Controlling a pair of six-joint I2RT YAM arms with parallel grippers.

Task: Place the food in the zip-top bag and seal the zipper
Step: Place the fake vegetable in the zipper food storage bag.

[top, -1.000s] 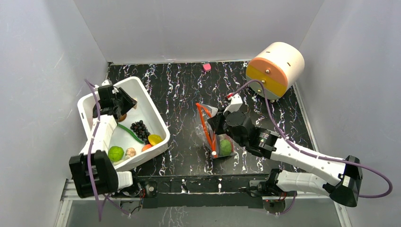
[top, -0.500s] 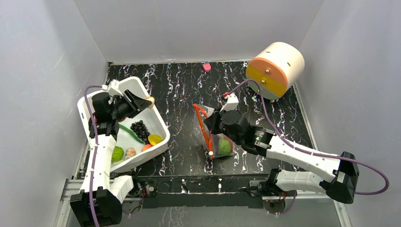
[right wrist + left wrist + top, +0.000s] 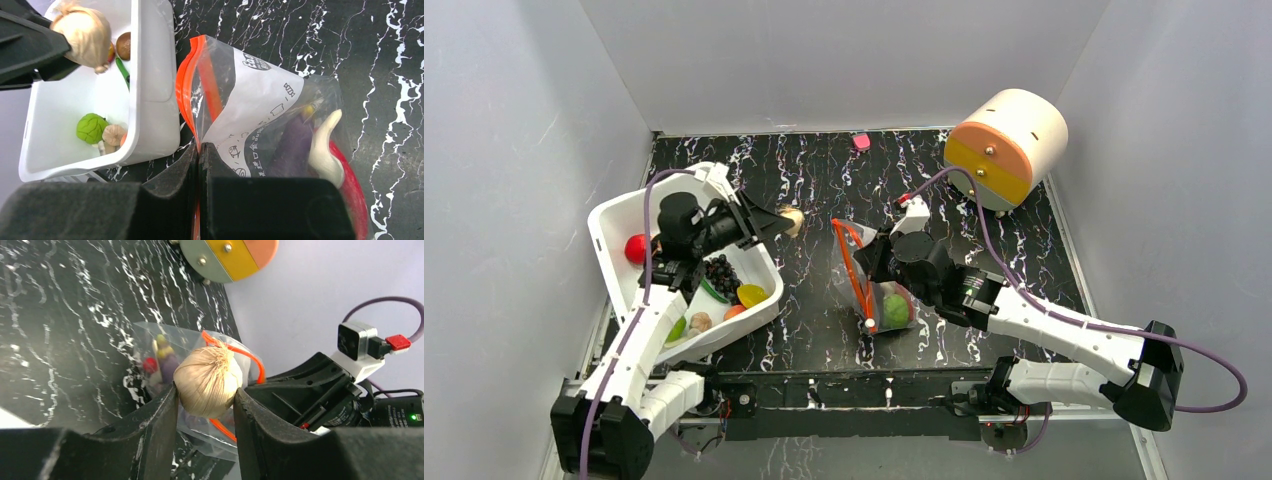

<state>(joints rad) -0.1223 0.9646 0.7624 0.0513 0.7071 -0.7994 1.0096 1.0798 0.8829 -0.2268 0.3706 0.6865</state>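
Beige garlic bulb: we hold it clamped in the left gripper, airborne between white tub and zip-top bag. Our right gripper pinches the bag rim by the zipper. Risk: the mouth is narrow and floppy; bulb may clip the rim and fall outside.

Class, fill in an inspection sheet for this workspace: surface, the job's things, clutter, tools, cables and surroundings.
Surface: black table with white marbling.
Job's things: zip-top bag open, zipper unsealed; green fruit and purple eggplant inside; black grapes and red apple in the white tub.
Clutter: cream-and-orange drum; small pink piece at the back edge.
Tools: left tool shut on a garlic bulb, between tub and bag; right tool shut on the bag's edge.
Cables: purple cables loop off both arms.
Surroundings: plain pale walls on three sides.
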